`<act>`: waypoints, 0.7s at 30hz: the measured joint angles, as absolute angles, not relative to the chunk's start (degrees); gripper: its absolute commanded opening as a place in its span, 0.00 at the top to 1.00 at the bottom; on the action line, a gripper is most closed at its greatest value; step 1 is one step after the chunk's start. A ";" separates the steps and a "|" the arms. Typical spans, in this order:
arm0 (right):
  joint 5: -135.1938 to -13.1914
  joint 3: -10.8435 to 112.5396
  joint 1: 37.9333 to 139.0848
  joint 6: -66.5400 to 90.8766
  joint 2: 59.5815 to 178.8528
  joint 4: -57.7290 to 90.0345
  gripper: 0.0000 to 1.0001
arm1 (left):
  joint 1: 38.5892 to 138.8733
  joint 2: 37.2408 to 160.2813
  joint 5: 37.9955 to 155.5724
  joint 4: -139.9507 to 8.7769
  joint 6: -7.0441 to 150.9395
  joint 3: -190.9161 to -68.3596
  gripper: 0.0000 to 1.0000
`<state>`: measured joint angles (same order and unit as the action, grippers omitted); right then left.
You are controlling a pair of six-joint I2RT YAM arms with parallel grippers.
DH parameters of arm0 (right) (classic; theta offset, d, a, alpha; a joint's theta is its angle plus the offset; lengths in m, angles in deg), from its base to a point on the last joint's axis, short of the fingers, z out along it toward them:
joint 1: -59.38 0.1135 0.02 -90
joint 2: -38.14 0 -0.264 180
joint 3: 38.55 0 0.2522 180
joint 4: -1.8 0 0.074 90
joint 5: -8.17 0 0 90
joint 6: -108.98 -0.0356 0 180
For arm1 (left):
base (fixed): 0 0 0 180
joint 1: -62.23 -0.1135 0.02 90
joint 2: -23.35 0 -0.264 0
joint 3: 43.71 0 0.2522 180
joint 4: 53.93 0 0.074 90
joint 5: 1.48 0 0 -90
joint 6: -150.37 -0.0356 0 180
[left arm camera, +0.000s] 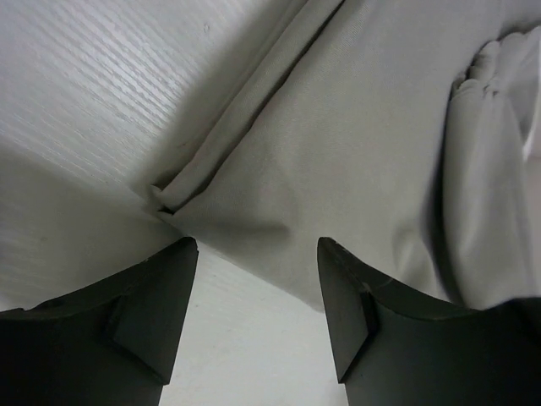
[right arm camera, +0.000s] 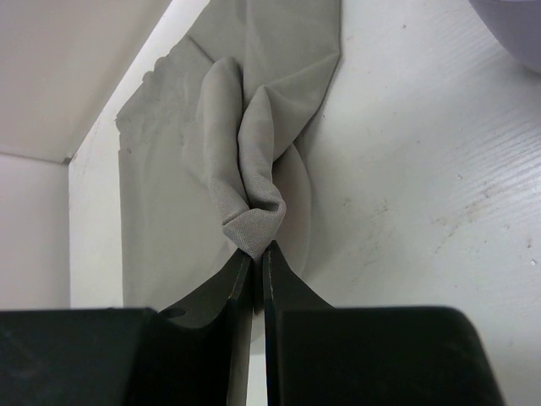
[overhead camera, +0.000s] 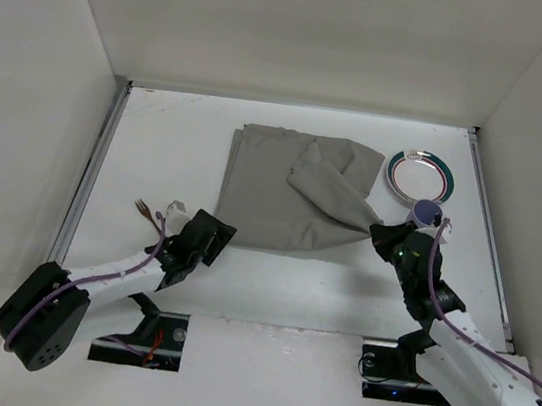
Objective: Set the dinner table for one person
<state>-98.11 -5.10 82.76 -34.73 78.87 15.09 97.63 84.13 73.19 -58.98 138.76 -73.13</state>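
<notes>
Your right claw (right arm camera: 256,258) pinches tight on the near right corner of the grey cloth (overhead camera: 274,178), and that corner is bunched up into a soft ridge. Your left claw (left arm camera: 254,249) is spread wide, low by the near left corner of the cloth, and I cannot tell if it touches. The white table (overhead camera: 310,284) lies under it all, with the cloth near its middle, a round plate (overhead camera: 417,171) and a purple cup (overhead camera: 422,213) on the far right side, and a fork (overhead camera: 146,210) on the left beside your left arm.
</notes>
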 measured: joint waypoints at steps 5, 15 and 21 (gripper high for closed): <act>-98.13 -5.80 82.76 -34.73 78.56 14.67 0.88 | 100.67 87.25 68.58 -51.70 145.99 -70.99 0.50; -98.04 -5.85 82.76 -34.16 78.80 14.50 0.88 | 102.02 98.27 62.98 -35.66 149.86 -69.11 0.83; -97.54 -5.65 82.87 -33.57 81.23 13.62 0.91 | 99.03 95.58 63.59 -35.92 145.88 -67.56 0.96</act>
<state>-97.54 -5.65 82.87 -33.57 81.23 13.62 99.03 95.58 63.59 -35.92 145.88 -67.56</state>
